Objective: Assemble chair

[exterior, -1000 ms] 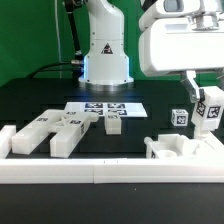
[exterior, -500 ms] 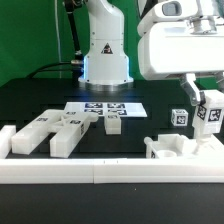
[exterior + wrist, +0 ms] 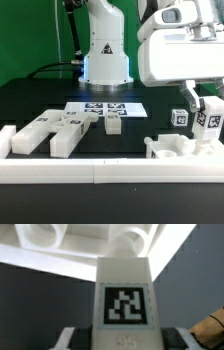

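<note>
Gripping: the end effector (image 3: 204,106) is clamped on a tagged bar (image 3: 209,124). In the wrist view its fingers (image 3: 68,339) press the bar's two flanks, with the tag facing the camera.
Held part: the bar hangs roughly upright at the exterior view's right. Its lower end is hidden behind another part, so contact below cannot be told.
Other chair parts: a bracket-like piece (image 3: 168,147) with round openings (image 3: 135,238) lies on the counter (image 3: 40,98), just inside the border rail (image 3: 100,170). A tagged cube (image 3: 180,117) stands near the bar. Several blocky pieces (image 3: 45,133) lie close together at the exterior view's left, in front of the marker board (image 3: 105,107).
Step in hand: probably bringing the bar to the bracket-like piece to seat or join it there.
Alignment: the wrist view shows the bar's far end pointing toward the openings, but whether it is centred on one cannot be told. The arm should square the bar to the socket before pushing.
Descent: a slow, straight approach along the bar's own axis suits best, because a tilted entry would likely jam.
Risk: the bracket-like piece looks loose and may slide toward the rail under side load, and the cube is close enough to be knocked.
Release: the fingers should part only once the bar sits firm.
</note>
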Available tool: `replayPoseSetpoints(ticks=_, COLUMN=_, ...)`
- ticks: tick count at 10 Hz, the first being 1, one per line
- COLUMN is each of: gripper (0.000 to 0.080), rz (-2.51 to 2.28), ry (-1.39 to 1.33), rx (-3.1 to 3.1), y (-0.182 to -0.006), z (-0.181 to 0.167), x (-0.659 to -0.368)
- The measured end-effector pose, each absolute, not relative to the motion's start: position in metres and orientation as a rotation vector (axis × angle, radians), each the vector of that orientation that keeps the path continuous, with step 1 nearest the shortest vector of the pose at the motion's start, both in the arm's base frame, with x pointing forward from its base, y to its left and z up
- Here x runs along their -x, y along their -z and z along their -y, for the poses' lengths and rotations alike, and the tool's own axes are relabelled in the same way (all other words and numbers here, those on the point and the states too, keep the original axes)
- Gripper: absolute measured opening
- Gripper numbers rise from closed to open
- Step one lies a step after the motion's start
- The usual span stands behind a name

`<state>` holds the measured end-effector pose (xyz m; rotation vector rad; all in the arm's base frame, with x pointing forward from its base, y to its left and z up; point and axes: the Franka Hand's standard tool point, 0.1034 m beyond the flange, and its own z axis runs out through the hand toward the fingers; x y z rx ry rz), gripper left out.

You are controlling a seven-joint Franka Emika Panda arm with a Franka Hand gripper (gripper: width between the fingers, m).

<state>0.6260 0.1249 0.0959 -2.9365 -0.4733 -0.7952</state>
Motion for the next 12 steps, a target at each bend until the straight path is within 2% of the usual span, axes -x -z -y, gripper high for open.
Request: replayPoseSetpoints(ticks=12, gripper=0.0291, rz=0.478, ry=0.858, rx=2.922, y=-0.082, z=-0.126, x=-0.615)
